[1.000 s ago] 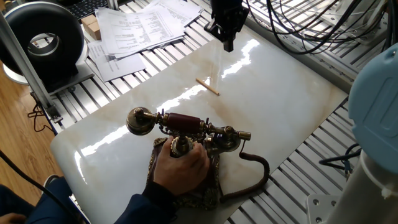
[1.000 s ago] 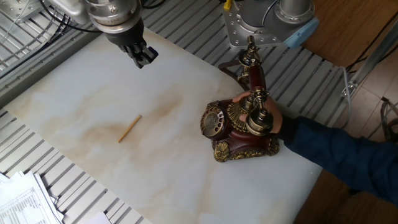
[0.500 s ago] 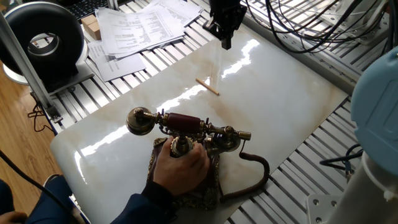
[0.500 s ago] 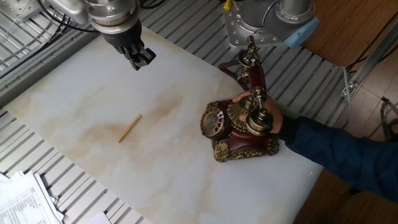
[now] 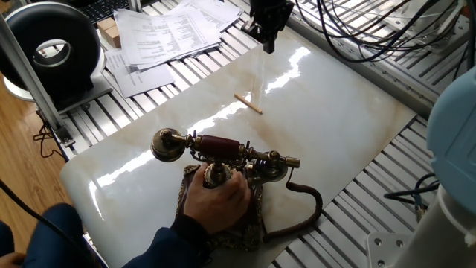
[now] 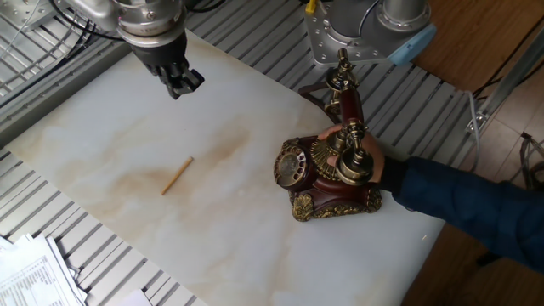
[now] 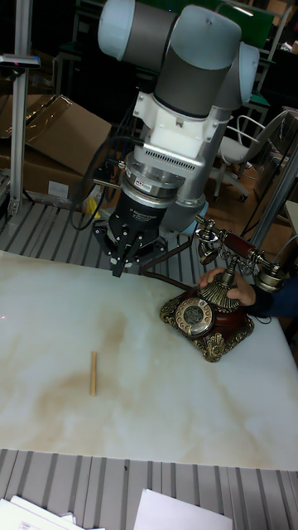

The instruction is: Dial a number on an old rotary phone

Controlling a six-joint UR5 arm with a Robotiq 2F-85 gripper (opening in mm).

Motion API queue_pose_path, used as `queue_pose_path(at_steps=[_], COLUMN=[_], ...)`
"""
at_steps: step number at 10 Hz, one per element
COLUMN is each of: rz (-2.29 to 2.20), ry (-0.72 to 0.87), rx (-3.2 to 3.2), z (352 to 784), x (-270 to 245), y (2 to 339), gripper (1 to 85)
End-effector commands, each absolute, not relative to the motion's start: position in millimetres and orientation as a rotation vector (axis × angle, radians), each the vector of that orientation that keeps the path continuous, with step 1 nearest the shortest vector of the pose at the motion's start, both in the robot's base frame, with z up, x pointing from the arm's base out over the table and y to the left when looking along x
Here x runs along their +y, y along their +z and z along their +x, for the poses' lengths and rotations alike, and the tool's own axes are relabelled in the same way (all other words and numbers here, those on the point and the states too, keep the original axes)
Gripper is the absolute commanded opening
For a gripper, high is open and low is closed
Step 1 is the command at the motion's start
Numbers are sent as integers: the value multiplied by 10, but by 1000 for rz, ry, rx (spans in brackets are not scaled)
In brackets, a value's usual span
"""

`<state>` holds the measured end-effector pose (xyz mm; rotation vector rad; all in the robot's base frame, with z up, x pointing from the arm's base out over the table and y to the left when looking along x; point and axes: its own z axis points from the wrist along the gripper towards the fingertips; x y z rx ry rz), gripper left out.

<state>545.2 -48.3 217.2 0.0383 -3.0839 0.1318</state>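
Observation:
The old rotary phone (image 5: 223,182) (image 6: 327,183) (image 7: 211,315) stands on the white marble tabletop (image 5: 327,126), its red-brown handset (image 5: 221,147) (image 6: 348,109) resting across the cradle. The round dial (image 6: 291,166) (image 7: 194,315) faces the middle of the table. A person's hand (image 5: 217,199) (image 6: 376,170) grips the base from behind. My gripper (image 5: 268,46) (image 6: 181,85) (image 7: 118,267) hangs above the far side of the table, well away from the phone, its fingers shut with nothing between them. A small wooden stick (image 5: 248,103) (image 6: 178,175) (image 7: 93,373) lies flat on the marble between the two.
The phone's brown cord (image 5: 305,212) curls off toward the table edge. Papers (image 5: 163,33) and a black round device (image 5: 48,48) sit beyond the slab. Cables (image 5: 372,30) hang at the back. The arm's base (image 6: 365,25) stands close behind the phone.
My gripper has drifted a little farther from the phone, toward the table's far edge. The phone, the hand and the stick have stayed put.

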Motion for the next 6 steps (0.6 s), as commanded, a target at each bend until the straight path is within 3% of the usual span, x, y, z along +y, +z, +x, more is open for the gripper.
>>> queue_pose_path(at_steps=[1, 3, 6], rz=[100, 80, 51], ry=[18, 27, -102], rx=[-3094, -3084, -3051], z=[5471, 5443, 5356], x=[-296, -312, -94], y=[2173, 2175, 2186], gripper=[13, 13, 40])
